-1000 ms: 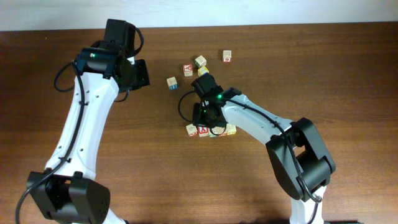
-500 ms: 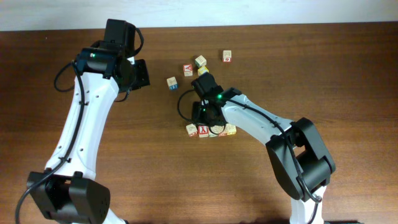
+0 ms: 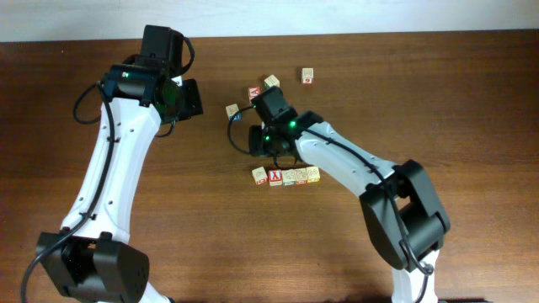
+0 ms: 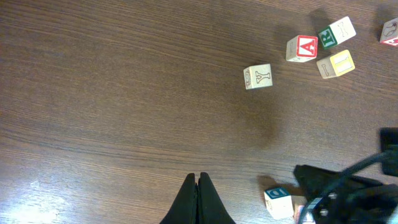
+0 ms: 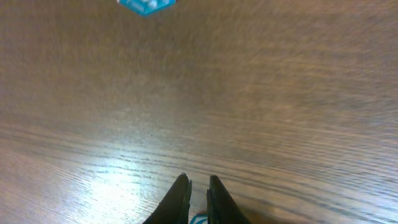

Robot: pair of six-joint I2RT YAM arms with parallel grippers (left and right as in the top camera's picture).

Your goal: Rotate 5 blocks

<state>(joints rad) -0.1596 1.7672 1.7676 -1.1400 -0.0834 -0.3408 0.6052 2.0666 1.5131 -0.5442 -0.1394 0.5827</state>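
Observation:
Several blocks lie in a row near the table's middle, from the leftmost (image 3: 259, 175) through a red-lettered one (image 3: 274, 176) to a yellow-edged one (image 3: 313, 174). Loose blocks lie further back: a pale Y block (image 3: 232, 110) (image 4: 257, 76), a red A block (image 3: 253, 93) (image 4: 302, 48), a green R block (image 4: 336, 31) and a yellow one (image 4: 336, 63). My right gripper (image 3: 263, 143) (image 5: 198, 180) hangs just behind the row, jaws a narrow gap apart with nothing between the tips. At the back left, my left gripper (image 3: 190, 99) (image 4: 198, 177) is shut and empty.
Another block (image 3: 307, 75) lies alone at the back right. A block with a blue D face (image 4: 278, 200) sits beside the right arm's black wrist and cable (image 4: 348, 193). A blue mark (image 5: 146, 5) shows at the top edge of the right wrist view.
My right gripper has risen off the row and moved back and to the left, uncovering the blocks. Its jaws have parted slightly. The left arm has not moved.

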